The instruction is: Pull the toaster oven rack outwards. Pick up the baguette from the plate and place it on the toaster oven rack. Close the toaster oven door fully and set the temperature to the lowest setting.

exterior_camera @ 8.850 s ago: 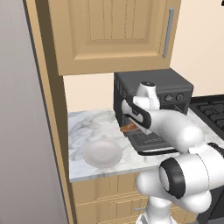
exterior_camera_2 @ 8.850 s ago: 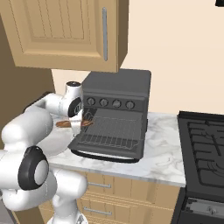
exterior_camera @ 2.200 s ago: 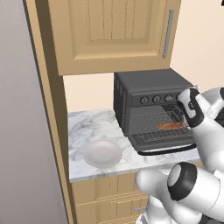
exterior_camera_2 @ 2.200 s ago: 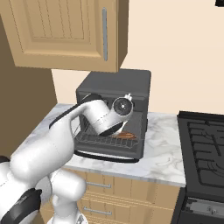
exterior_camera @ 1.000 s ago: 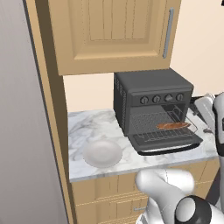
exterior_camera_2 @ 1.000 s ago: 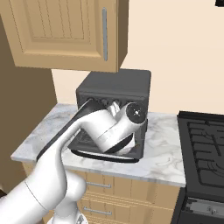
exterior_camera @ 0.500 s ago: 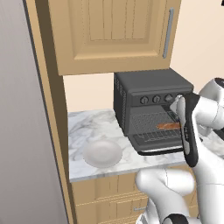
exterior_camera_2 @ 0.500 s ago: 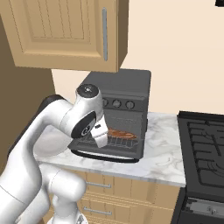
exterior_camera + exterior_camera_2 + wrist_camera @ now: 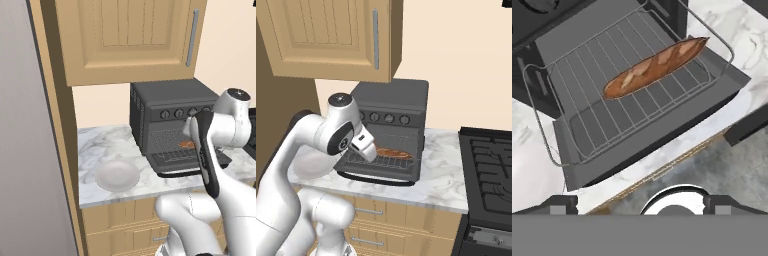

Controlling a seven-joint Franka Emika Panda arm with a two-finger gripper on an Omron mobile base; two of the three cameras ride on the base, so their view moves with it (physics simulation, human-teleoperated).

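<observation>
So the baguette [image 9: 654, 67] is lying on the toaster oven rack [image 9: 587, 115], which is pulled out over the dropped-down toaster oven door [image 9: 662, 140]. In the hand view the loaf runs diagonally, its one end pointing toward 2 o'clock and the other toward 8, and it sits on the right half of the grid with its right end reaching over the rack's side edge. Nothing else is on the rack.

The hand [image 9: 639, 202] is released, fingers spread wide and holding nothing. It hangs above the door's front edge, looking down on the rack, well clear of the bread. In the right base view you can see the hand [image 9: 363, 145] just at the left corner of the oven mouth, with the baguette [image 9: 393, 151] at about 3 o'clock from it.

The toaster oven [image 9: 167, 107] stands at the back of the marble surface [image 9: 102, 145], with its row of round knobs [image 9: 389, 118] above the opening. The plate [image 9: 117, 175] is bare and sits at roughly 8 o'clock from the oven in the left base view, well apart from the door.

What's in the way: from the left base view the robot's own forearm crosses in front of the right end of the open door and rack. Around it there's a wooden wall cabinet [image 9: 331, 35] hanging over the oven, drawers under the surface, and the black stovetop [image 9: 488, 167] off at 3 o'clock in the right base view.
</observation>
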